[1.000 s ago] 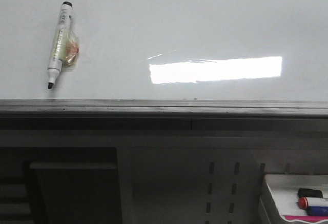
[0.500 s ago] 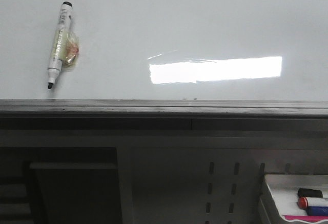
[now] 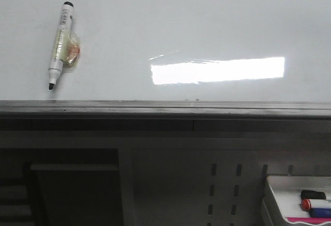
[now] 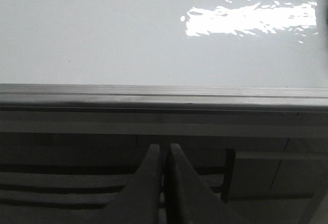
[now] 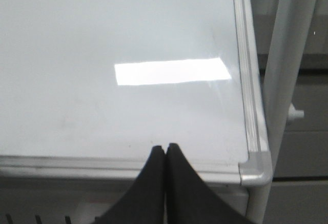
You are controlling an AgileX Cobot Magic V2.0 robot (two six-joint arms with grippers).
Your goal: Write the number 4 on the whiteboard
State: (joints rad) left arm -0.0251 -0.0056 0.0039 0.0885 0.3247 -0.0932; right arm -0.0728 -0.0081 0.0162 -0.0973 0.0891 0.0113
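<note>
The whiteboard [image 3: 207, 24] lies flat, glossy white, with a bright rectangular glare and a grey edge rail [image 3: 165, 107] along its near side. No number 4 shows on it. A white marker [image 3: 58, 45] with a black tip lies on the board at the far left, tip toward the rail, with a small yellowish wad beside it. My left gripper [image 4: 164, 147] is shut and empty, below the rail in the left wrist view. My right gripper [image 5: 165, 146] is shut and empty, at the board's near edge close to its right corner [image 5: 254, 170]. Neither gripper shows in the front view.
A small white tray [image 3: 297, 200] with a black, a red and a blue marker stands below the board at the lower right. A dark shelf frame [image 3: 77, 184] sits under the rail. A grey post [image 5: 287, 80] rises beside the board's right edge.
</note>
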